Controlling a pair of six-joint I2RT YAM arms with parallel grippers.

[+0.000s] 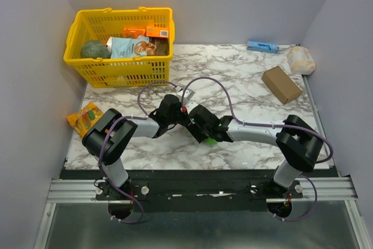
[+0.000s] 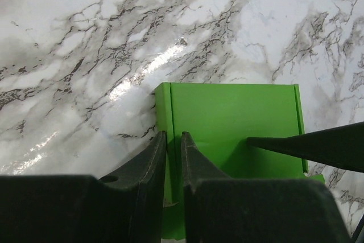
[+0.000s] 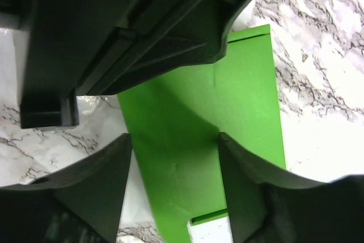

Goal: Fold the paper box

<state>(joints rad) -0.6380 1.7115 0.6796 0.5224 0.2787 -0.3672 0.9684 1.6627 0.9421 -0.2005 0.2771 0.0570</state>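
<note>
The paper box (image 2: 233,123) rests on the marble tabletop (image 2: 85,55), low and centre in the left wrist view. Our left claw (image 2: 174,140) is closed on its left side flap, probably to lift that crease, while our right claw (image 3: 175,146) hovers spread wide over the panel, likely to steady it.

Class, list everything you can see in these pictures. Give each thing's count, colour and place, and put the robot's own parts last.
basket: one, yellow, far left of table
groceries: several, mixed colours, inside basket
packet: one, orange, left edge of table
small box: one, blue, far edge
cardboard box: one, brown, right side
bag: one, pale, far right corner
paper box: one, green, table centre
table: one, white marble
left gripper: one, black, pinching paper box's edge
right gripper: one, black, open over paper box
</note>
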